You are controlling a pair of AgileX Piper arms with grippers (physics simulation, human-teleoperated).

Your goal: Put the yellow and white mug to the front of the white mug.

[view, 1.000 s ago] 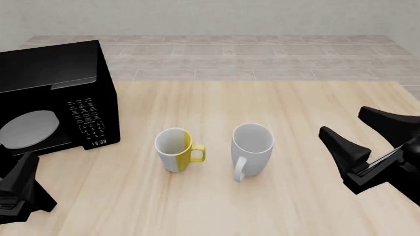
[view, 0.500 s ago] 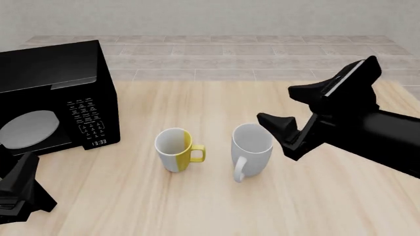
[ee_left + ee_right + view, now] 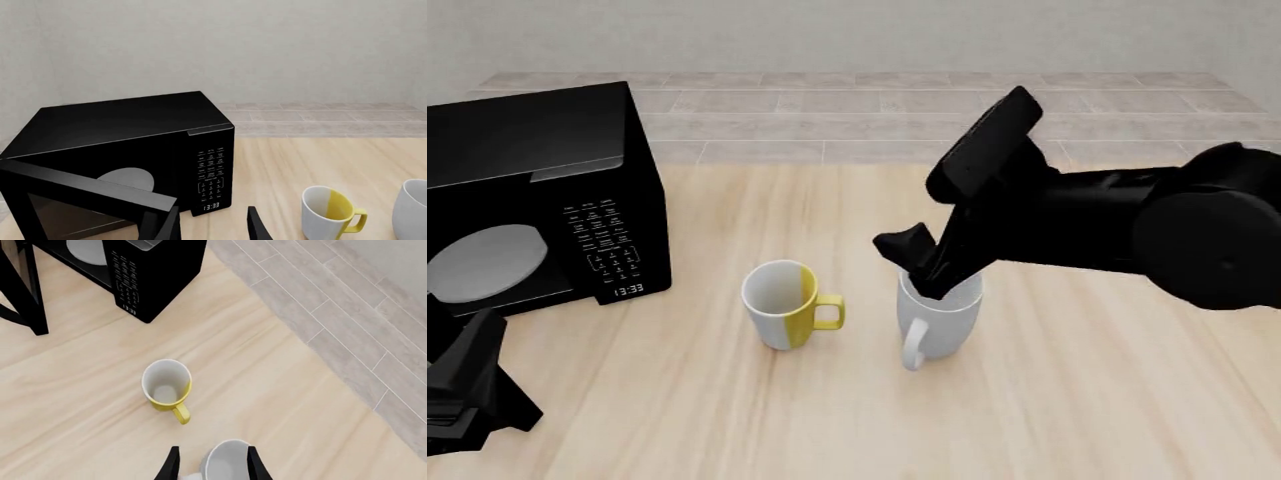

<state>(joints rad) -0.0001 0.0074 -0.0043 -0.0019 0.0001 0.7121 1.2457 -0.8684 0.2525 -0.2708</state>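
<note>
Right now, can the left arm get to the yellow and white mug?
Probably yes. The left pincer sits low by the microwave, with bare table between it and the yellow and white mug; the right pincer is over the white mug.

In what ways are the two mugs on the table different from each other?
The yellow and white mug has a half-yellow body and a yellow handle; the white mug is white all over. The yellow and white mug looks a little shorter and narrower than the white mug. The right gripper hovers at the white mug's rim, while the yellow and white mug stands free. Both stand upright and look empty.
</note>
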